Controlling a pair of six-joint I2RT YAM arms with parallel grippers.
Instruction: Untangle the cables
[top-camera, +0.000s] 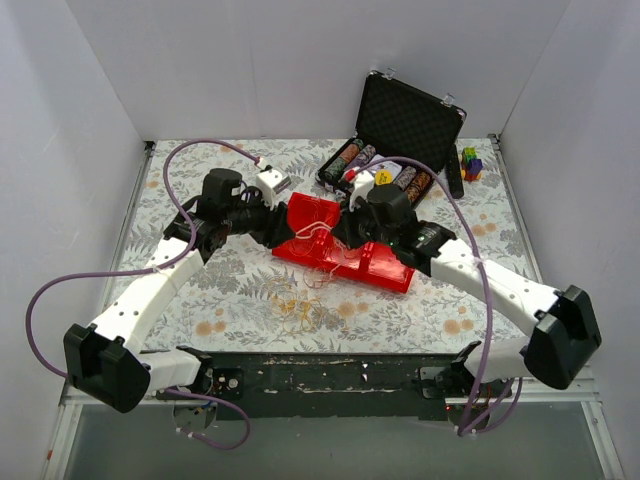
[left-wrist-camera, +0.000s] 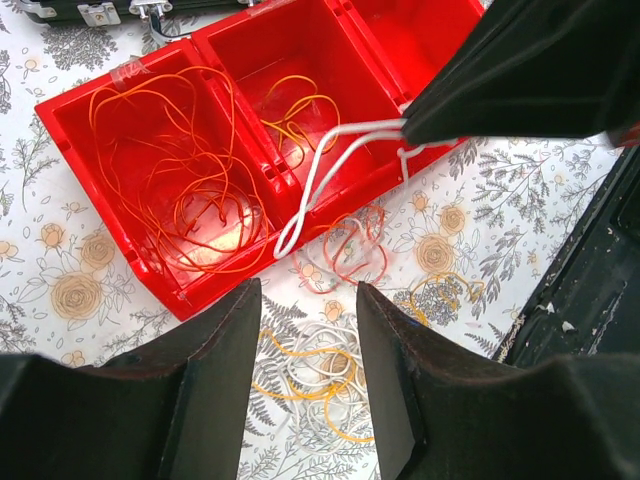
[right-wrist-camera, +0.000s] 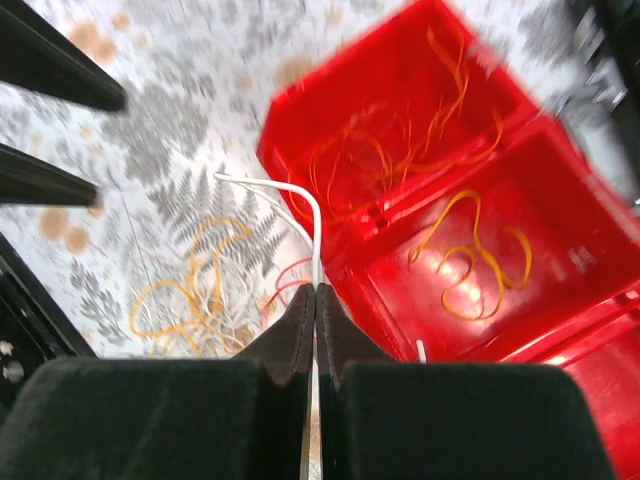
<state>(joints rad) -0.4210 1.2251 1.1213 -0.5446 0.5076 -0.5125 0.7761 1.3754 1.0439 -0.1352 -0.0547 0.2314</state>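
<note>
A red compartment tray (top-camera: 385, 268) lies mid-table. Thin orange cables (left-wrist-camera: 170, 170) curl in one compartment and yellow ones (left-wrist-camera: 300, 115) in the one beside it. My right gripper (right-wrist-camera: 316, 292) is shut on a white cable (right-wrist-camera: 300, 200), which hangs in a loop over the tray's near wall (left-wrist-camera: 320, 180). Its fingers (left-wrist-camera: 430, 115) show at the top right of the left wrist view. Reddish-brown strands (left-wrist-camera: 355, 245) lie on the cloth beside the tray. My left gripper (left-wrist-camera: 308, 300) hovers open above a white and yellow tangle (left-wrist-camera: 315, 375), with nothing between its fingers.
An open black case (top-camera: 408, 120) with poker chips stands at the back right, with small coloured blocks (top-camera: 469, 163) and a black bar (top-camera: 453, 172) beside it. More loose strands (top-camera: 295, 300) lie in front of the tray. White walls ring the floral cloth.
</note>
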